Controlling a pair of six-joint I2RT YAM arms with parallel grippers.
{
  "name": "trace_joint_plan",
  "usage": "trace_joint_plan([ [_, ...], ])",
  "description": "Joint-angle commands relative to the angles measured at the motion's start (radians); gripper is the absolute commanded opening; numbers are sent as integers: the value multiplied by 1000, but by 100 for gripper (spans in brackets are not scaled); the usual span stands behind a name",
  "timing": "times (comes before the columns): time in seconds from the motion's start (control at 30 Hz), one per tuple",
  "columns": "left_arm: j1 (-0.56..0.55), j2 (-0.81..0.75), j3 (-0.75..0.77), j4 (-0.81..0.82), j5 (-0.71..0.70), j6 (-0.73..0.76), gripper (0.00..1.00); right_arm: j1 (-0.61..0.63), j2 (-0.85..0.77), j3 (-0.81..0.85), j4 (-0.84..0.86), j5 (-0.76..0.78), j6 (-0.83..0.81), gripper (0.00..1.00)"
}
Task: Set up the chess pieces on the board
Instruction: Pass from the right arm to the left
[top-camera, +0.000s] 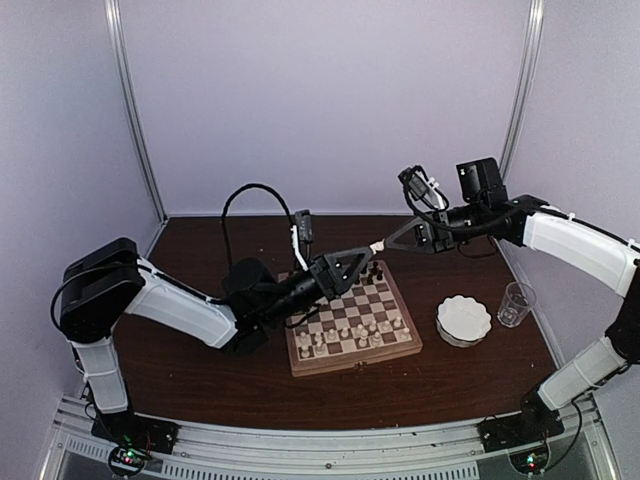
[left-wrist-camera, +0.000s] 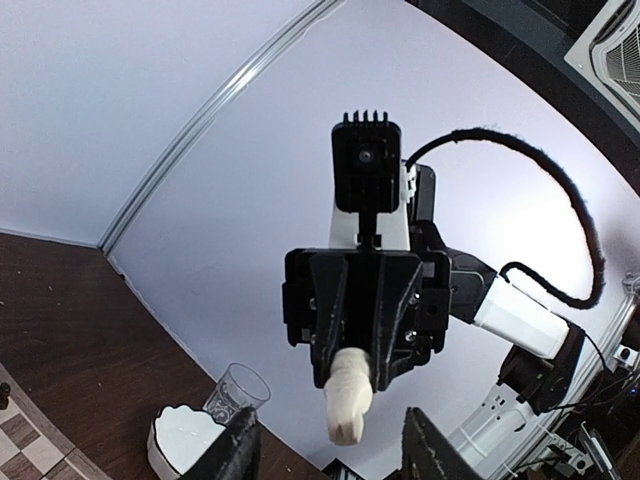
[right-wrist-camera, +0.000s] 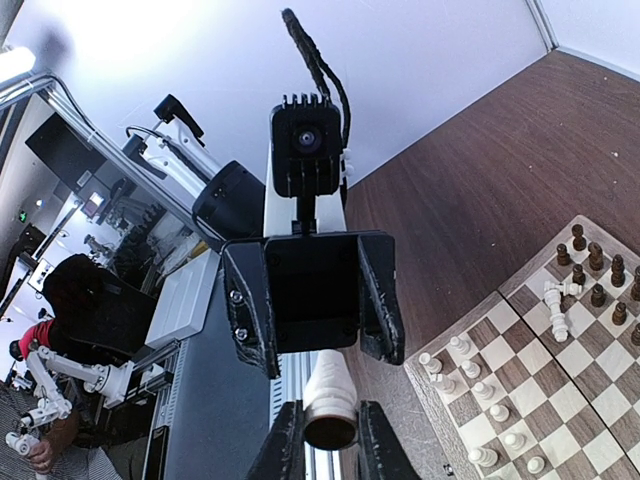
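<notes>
— Right tool (right-wrist-camera: 330, 445), condition?
— Clamped on one cream-white chess piece (right-wrist-camera: 330, 385): tall, turned, gripped near its base and held up over the far edge of the board (top-camera: 362, 300).
— Left tool (left-wrist-camera: 335, 455)?
— Jaws apart, gripping nothing. It faces the right tool head-on. The held piece's free end sits between the left fingers (left-wrist-camera: 238, 450), with no contact visible.
— Item: board.
— Square, wooden, with dark brown and cream checks and a thick light-brown border. It lies mid-table, slightly skewed.
— Item: pieces on it.
— Cream set (top-camera: 350, 332): upright, in roughly two rows along the near side. Dark set (top-camera: 377, 270): a small cluster at the far right corner. Fallen cream piece (right-wrist-camera: 556, 305): on its side just beside the dark ones.
— Surface and room?
— Table (top-camera: 200, 380): dark brown wood grain. Walls: pale lilac-white on three sides, with metal posts (top-camera: 130, 110) in the far corners.
— Other things?
— White scalloped bowl (top-camera: 484, 322): right of the board, apart from it. Clear cup (top-camera: 516, 304): just beyond the bowl. Black cable (top-camera: 245, 195): looping above the left arm (top-camera: 185, 310).
— Obstructions?
— The left arm crosses the board's far left corner and hides those squares from above.
</notes>
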Motion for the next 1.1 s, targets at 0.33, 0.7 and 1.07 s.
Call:
trace_joint_plan([
  [0.33,21,48,93,44,104,-64,25,-5,-21,-15,42,-22,5,13],
  [0.7,27,48,98,50,130,-76,9,-4,-23,-20,39,-11,-6,15],
  [1.07,74,-94,84,-270,202,13,0,-134,-91,28,-176,14,-199,47],
])
